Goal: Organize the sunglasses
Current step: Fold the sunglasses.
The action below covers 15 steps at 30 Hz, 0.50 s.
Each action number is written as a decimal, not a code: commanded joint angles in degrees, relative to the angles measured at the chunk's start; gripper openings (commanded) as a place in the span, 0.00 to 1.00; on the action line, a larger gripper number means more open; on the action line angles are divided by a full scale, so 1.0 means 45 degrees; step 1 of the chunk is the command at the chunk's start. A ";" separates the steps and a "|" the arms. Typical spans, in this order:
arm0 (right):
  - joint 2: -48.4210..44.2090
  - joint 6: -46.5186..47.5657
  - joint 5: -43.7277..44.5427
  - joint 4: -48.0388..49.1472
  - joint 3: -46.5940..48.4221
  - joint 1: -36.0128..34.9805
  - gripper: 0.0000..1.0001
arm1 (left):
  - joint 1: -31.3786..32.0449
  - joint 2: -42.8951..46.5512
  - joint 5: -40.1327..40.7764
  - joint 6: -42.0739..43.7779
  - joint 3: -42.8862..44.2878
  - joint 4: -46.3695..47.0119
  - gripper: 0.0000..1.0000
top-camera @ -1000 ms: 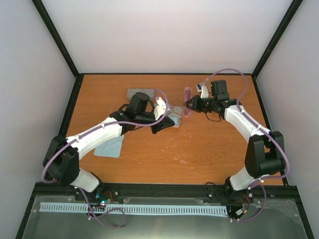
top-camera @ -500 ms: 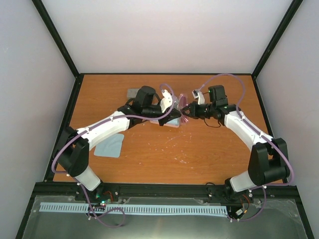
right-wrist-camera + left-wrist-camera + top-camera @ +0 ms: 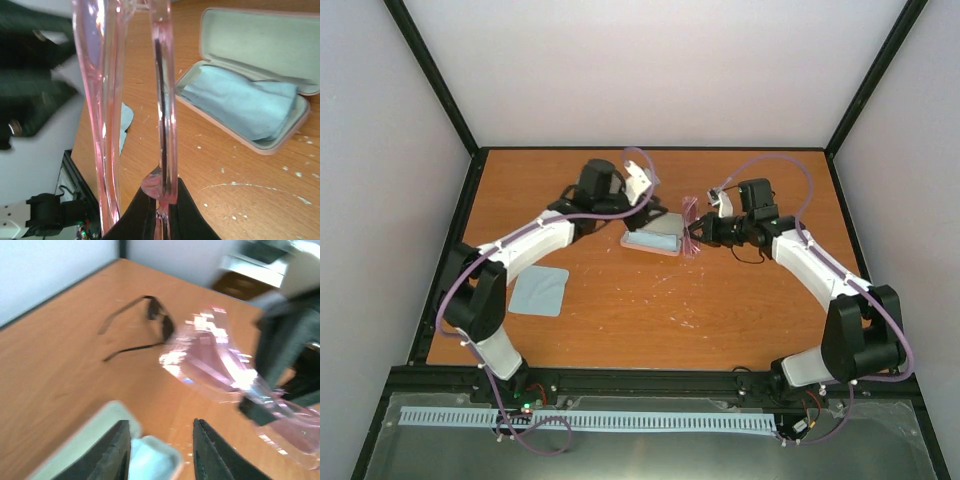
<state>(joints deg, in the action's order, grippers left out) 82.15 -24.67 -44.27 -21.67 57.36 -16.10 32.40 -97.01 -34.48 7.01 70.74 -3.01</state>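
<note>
Right claw (image 3: 162,212): clenched on translucent pink plastic glasses (image 3: 163,100)
Left claw (image 3: 160,424): released
Placing: lower flat into open pink oblong case (image 3: 260,40)

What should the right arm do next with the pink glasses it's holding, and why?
Probably shift the right gripper toward the open case and lower the pink glasses onto the blue cloth inside. The case lies open right beside the glasses, the right gripper is pinching their frame, and the left gripper stands open, gripping nothing.
</note>
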 commanded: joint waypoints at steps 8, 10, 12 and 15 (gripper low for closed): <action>0.0458 -0.1178 0.1478 0.1143 0.0002 0.0382 0.03 | -0.3882 -0.2162 0.2304 0.3334 0.3989 -0.4529 0.03; 0.0620 -0.1198 0.1480 0.1199 0.0095 0.0358 0.03 | -0.3962 -0.2613 0.2219 0.3859 0.4079 -0.4796 0.02; 0.0748 -0.1196 0.1410 0.1252 0.0122 0.0320 0.03 | -0.3959 -0.3139 0.2051 0.4126 0.4356 -0.5111 0.03; 0.0928 -0.1169 0.1287 0.1321 0.0160 0.0222 0.03 | -0.3958 -0.4081 0.1769 0.4340 0.5122 -0.5661 0.04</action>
<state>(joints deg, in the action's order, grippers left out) 85.32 -29.43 -38.15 -18.02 56.71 -14.52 13.93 -111.28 -25.26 21.76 88.86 -21.17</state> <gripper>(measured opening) 0.058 0.039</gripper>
